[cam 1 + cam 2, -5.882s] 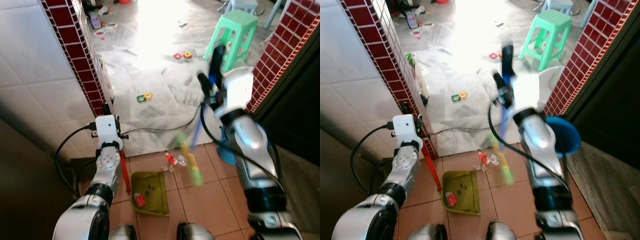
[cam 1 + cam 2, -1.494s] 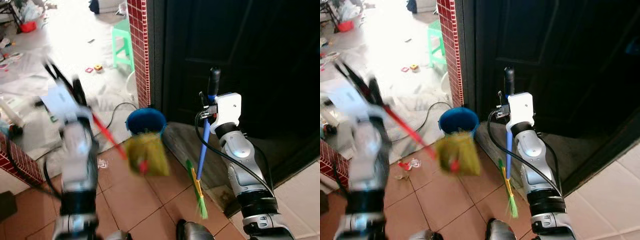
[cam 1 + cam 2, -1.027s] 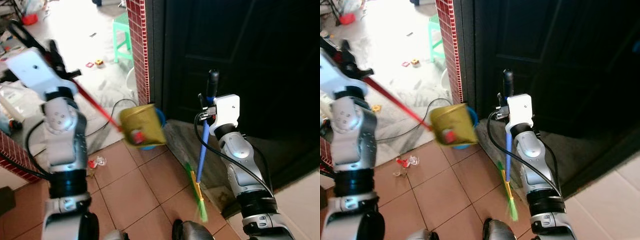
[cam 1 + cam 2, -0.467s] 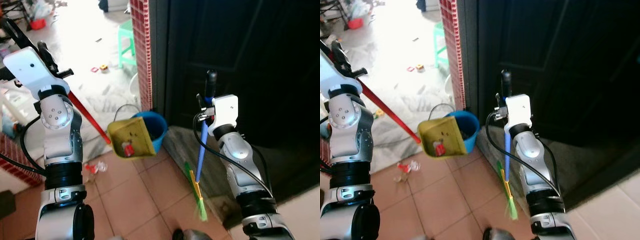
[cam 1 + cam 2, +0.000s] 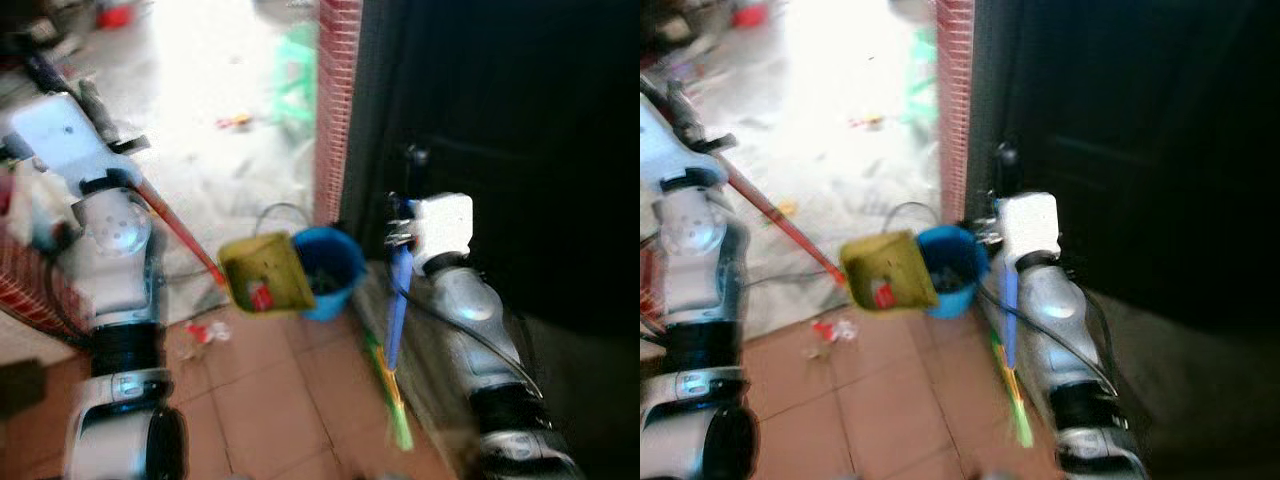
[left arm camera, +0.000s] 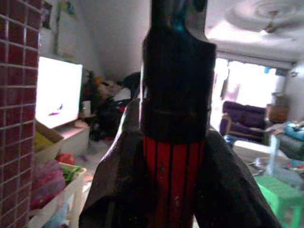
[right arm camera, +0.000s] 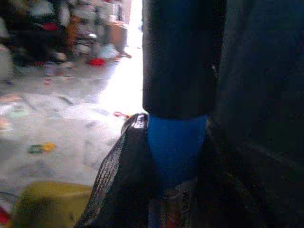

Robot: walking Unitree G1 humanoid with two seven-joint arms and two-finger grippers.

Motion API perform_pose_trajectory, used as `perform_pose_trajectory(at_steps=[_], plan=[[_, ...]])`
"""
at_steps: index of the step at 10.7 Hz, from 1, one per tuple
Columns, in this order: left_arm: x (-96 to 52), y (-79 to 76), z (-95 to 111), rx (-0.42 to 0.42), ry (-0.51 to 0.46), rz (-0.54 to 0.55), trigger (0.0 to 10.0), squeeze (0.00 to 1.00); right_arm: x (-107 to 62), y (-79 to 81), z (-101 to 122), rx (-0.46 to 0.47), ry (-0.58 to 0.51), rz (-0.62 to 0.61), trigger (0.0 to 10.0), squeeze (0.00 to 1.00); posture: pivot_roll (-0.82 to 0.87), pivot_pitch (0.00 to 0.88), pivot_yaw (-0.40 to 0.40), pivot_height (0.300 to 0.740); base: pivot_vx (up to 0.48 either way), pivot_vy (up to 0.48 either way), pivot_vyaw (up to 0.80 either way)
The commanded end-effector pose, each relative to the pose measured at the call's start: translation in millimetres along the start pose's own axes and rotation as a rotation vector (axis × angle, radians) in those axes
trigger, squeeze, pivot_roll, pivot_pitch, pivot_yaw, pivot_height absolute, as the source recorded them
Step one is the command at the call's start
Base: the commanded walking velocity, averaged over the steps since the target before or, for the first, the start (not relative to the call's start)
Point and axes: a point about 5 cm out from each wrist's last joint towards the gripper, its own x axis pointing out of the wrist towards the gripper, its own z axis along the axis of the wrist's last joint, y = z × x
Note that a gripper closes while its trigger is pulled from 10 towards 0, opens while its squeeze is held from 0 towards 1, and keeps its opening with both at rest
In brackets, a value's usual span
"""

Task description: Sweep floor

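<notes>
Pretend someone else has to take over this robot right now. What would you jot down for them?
Left gripper: shut on the dustpan's red handle. The yellow-green dustpan is lifted off the floor, tilted beside the blue bucket, with a red scrap inside it.
Right gripper: shut on the broom's blue handle; the broom hangs upright, bristles near the tiles.
Done: some litter is in the pan and carried to the bucket.
Left: tip the pan into the bucket, then sweep up the wrappers on the tiles by the left arm and the bits farther out on the bright floor.
The head views are blurred.
</notes>
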Motion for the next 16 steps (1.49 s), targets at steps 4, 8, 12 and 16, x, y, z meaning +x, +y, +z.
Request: perform_pose_trajectory(at_steps=[4,8,12,16], plan=[[0.8,-23.6,18.1,-0.048,-0.088,-0.058,10.0,0.00,-4.5,-11.5,5.5,-0.016,-0.026,-0.015,10.0,0.00,-0.14,0.044,0.034,0.740,0.431,0.000,0.00],[0.8,-25.4,22.1,-0.023,-0.143,-0.075,10.0,0.00,-4.6,-11.9,4.5,-0.019,-0.019,-0.011,10.0,0.00,-0.14,0.042,0.030,0.740,0.000,0.000,0.00],[-24.9,-52.6,19.3,0.037,-0.215,-0.265,10.0,0.00,-3.6,-11.5,6.2,-0.024,-0.030,-0.005,10.0,0.00,-0.14,0.044,0.027,0.740,0.000,0.000,0.00],[-74.6,-114.5,-2.6,0.037,-0.166,-0.823,10.0,0.00,-3.8,-12.8,7.1,-0.040,-0.041,-0.018,10.0,0.00,-0.14,0.044,0.033,0.740,0.000,0.000,0.00]])
